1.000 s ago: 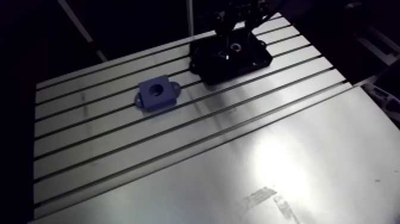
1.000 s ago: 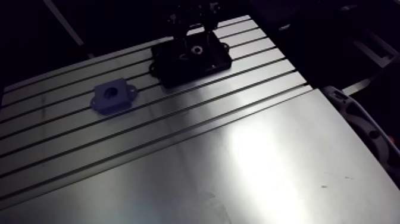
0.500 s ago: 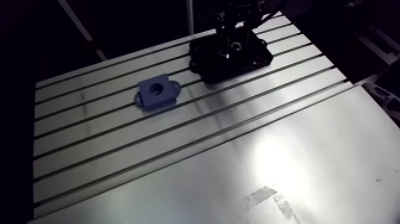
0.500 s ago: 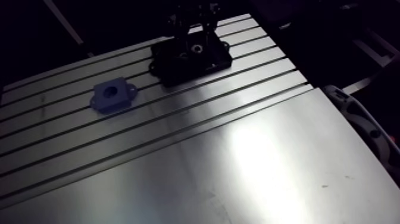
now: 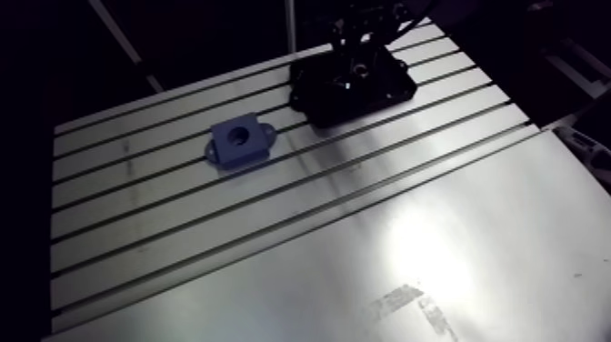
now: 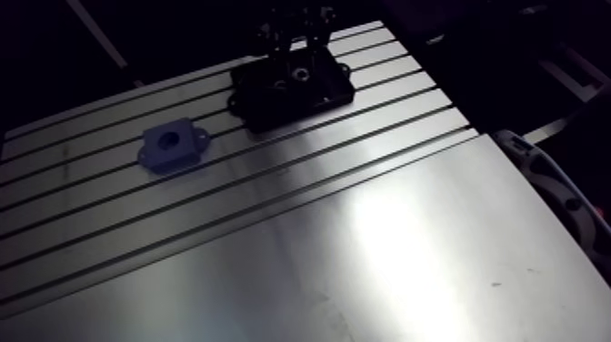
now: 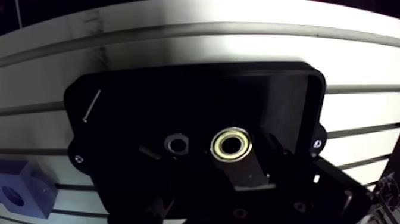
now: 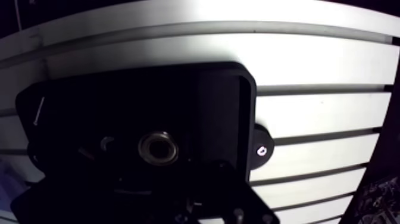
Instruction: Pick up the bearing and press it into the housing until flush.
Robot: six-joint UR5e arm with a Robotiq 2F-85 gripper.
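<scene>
The bearing (image 7: 231,145), a small ring with a brass-coloured rim, lies flat in a black tray (image 7: 178,89) at the far side of the slotted table. My gripper (image 5: 358,62) hangs low over that tray and is open, holding nothing. In the wrist view one grey finger (image 7: 249,173) reaches right up to the bearing; the other is lost in the dark. The housing (image 5: 240,142), a blue block with a round bore and side lugs, sits on the table left of the tray, clear of the gripper.
Inside the tray a hex nut (image 7: 176,143) lies beside the bearing, and a thin pin (image 7: 91,106) rests near one corner. The tray has raised walls. A smooth metal plate (image 5: 436,255) covers the near part of the table.
The gripper has sunk slightly toward the tray. The housing, tray and bearing have not moved.
</scene>
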